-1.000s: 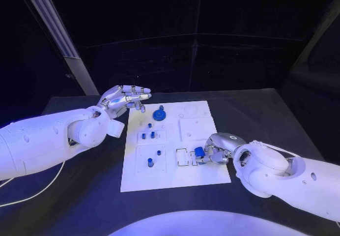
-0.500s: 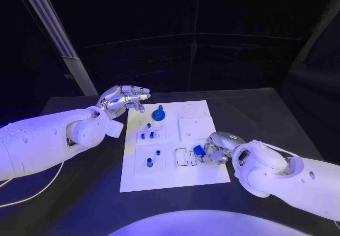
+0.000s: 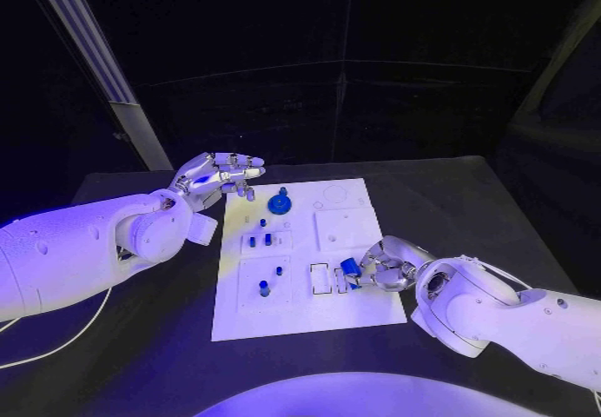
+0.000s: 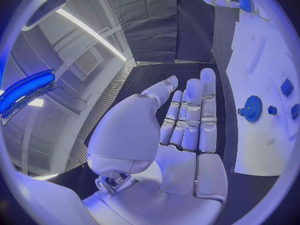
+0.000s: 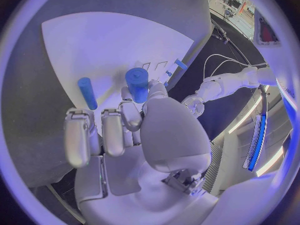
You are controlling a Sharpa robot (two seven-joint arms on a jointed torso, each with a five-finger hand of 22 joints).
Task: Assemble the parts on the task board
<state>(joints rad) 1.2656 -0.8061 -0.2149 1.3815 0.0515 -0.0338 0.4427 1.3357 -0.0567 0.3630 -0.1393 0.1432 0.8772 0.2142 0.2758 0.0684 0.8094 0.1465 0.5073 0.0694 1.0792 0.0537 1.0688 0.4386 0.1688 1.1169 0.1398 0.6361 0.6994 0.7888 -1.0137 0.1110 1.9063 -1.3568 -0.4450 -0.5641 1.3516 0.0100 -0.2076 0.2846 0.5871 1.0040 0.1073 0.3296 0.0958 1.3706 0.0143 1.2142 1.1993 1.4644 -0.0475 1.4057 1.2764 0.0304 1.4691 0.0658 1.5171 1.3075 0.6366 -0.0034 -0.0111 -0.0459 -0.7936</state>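
Overhead, in the head view, the white task board [image 3: 307, 261] lies in the middle of the black table [image 3: 501, 208]. The right hand [image 3: 382, 268] hovers over the board's four o'clock edge, fingers curled around a blue cylinder [image 3: 352, 271] that it holds just beside the small rectangular slots [image 3: 322, 277]. The left hand [image 3: 220, 174] hovers off the board's eleven o'clock corner, fingers spread, holding nothing. A blue gear [image 3: 280, 204] sits near the board's twelve o'clock end, and small blue pegs [image 3: 260, 238] stand toward nine o'clock, with another blue peg [image 3: 264, 287] toward seven o'clock.

In the left wrist view, the left hand [image 4: 175, 130] shows a flat palm with fingers extended side by side and empty; the blue gear [image 4: 252, 108] lies on the task board [image 4: 256, 60] to the right of the fingers.

In the right wrist view, the right hand [image 5: 134, 130] pinches the blue cylinder [image 5: 137, 84] at its fingertips above the task board [image 5: 112, 40], and a thinner blue peg [image 5: 87, 92] stands beside the other fingers.
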